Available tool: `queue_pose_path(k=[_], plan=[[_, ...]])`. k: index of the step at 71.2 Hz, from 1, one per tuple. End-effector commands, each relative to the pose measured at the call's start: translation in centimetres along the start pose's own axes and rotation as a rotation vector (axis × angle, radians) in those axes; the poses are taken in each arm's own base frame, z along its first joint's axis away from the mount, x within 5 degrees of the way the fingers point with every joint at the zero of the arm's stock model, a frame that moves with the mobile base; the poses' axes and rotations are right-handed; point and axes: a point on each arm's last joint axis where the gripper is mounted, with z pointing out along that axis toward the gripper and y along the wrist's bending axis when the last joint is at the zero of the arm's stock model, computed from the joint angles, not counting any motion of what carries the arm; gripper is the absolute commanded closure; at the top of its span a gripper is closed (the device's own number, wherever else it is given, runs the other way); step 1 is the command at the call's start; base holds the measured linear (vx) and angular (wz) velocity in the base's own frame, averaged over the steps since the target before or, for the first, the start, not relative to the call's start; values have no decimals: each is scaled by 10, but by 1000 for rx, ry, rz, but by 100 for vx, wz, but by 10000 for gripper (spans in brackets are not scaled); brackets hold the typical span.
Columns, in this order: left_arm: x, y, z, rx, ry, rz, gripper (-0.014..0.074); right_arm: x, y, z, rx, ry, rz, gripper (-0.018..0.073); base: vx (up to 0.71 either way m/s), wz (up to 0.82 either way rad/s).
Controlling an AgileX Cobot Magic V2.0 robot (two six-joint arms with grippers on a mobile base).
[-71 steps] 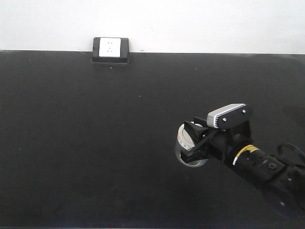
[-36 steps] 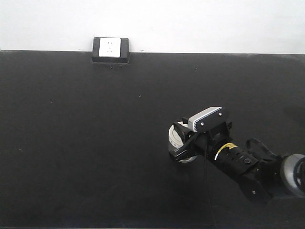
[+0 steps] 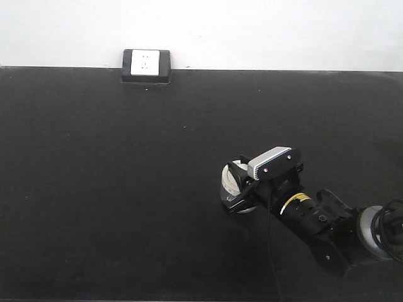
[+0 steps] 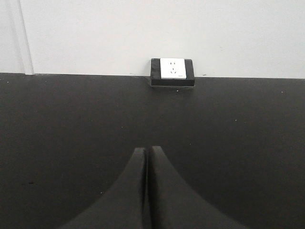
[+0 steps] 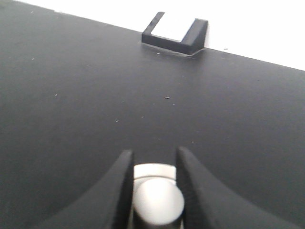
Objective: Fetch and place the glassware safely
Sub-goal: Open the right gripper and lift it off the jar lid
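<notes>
The glassware (image 3: 232,180) is a small clear jar with an off-white lid, at the right of centre of the view of the black table (image 3: 113,189). My right gripper (image 3: 235,186) is shut on it, one finger on each side. In the right wrist view the lid (image 5: 153,171) and its round knob (image 5: 157,201) sit between the two dark fingers (image 5: 123,181). The glass body is mostly hidden under the gripper. I cannot tell whether the jar rests on the table. My left gripper (image 4: 147,150) is shut and empty over bare table.
A black box with a white socket face (image 3: 146,65) stands at the table's back edge against the white wall; it also shows in the left wrist view (image 4: 172,71) and the right wrist view (image 5: 175,29).
My right gripper has moved left and slightly toward the table's front, with the jar between its fingers. Most of the move came in the first half second.
</notes>
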Motion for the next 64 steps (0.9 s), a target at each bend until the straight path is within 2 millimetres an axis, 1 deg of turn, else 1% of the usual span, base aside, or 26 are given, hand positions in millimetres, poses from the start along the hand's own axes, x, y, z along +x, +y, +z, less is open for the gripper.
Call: queue_pose_path(k=[1,7,17,23,24,25,31,34,38,39,40,47,48,55,57,64], plan=[[-14,-4,0,33,-74,-11,603,-27,-4,0,17,-153,16,232,0,0],[-14,-4,0,33,-74,-11,603,-34,-4,-3,13,-171,47,165,0,0],[-14,-4,0,33,-74,-11,603,-61,-5,-13,12,-203,113,77,0,0],[-14,-4,0,33,-74,-11,603,-79,-6,-22,19,-199,114,55,0,0],[-14,-4,0,33,-74,-11,603,-85,-6,-25,21,-204,111,54,0,0],[-14,-4,0,33,-74,-11,603,-86,-6,-26,23,-192,110,54,0,0],[-14,-4,0,33,-74,-11,603,-107,-7,-42,35,-174,100,55,0,0],[-14,-4,0,33,-74,-11,603,-121,-7,-53,42,-178,94,56,0,0],[-14,-4,0,33,-74,-11,603,-133,-7,-66,51,-161,89,56,0,0],[-14,-4,0,33,-74,-11,603,-139,-7,-72,54,-169,87,56,0,0],[-14,-4,0,33,-74,-11,603,-139,-7,-74,57,-157,87,56,0,0],[-14,-4,0,33,-74,-11,603,-162,-6,-104,74,-155,75,56,0,0],[-14,-4,0,33,-74,-11,603,-167,-5,-111,76,-166,70,56,0,0],[-14,-4,0,33,-74,-11,603,-182,-4,-140,93,-164,50,56,0,0],[-14,-4,0,33,-74,-11,603,-188,-3,-152,100,-177,40,56,0,0],[-14,-4,0,33,-74,-11,603,-198,-2,-185,121,-178,18,56,0,0]])
